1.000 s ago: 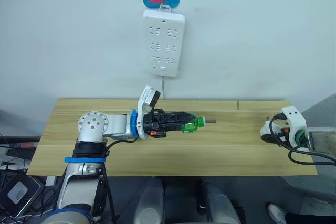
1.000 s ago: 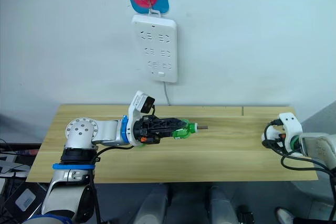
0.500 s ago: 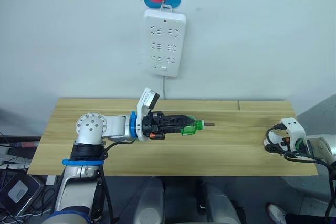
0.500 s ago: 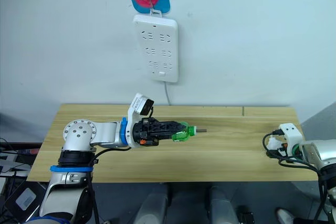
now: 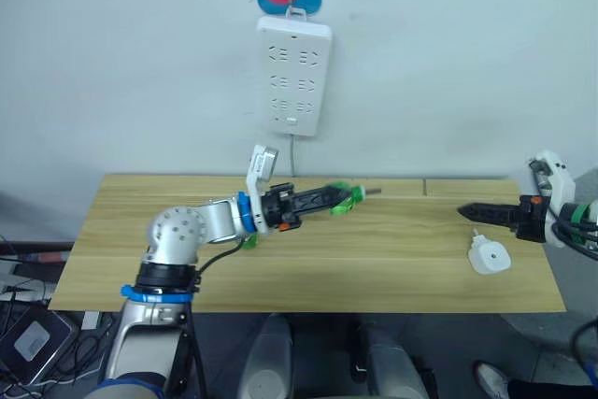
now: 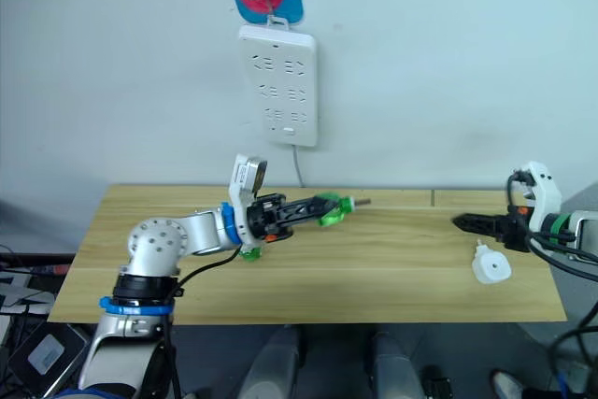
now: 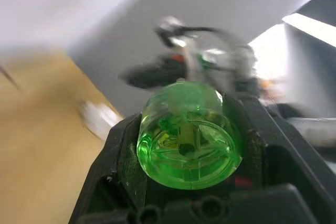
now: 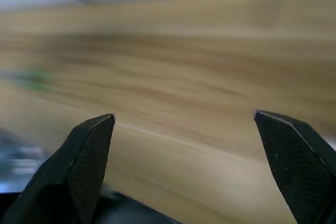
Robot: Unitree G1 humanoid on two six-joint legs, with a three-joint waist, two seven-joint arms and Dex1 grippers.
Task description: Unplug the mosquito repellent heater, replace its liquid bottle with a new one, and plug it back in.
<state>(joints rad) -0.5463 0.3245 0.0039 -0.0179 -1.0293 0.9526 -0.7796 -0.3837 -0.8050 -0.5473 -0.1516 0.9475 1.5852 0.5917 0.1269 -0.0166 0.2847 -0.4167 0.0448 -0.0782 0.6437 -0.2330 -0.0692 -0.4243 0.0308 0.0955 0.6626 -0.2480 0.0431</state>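
The left gripper (image 5: pixel 344 197) clamps the green bottle (image 7: pixel 188 135); the right gripper (image 8: pixel 184 145) gapes empty near the heater (image 5: pixel 489 256). The heater needs steadying before the bottle goes in.

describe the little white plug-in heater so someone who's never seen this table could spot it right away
Start at the long wooden table under the white wall-hung power strip and go to its right end. The small rounded white plastic heater lies there, just beside the right gripper, the lone loose white thing.

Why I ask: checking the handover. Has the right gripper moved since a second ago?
Yes. The right gripper has swung from the table's right edge inward and toward the wall, open, leaving the heater lying on the table beside it.
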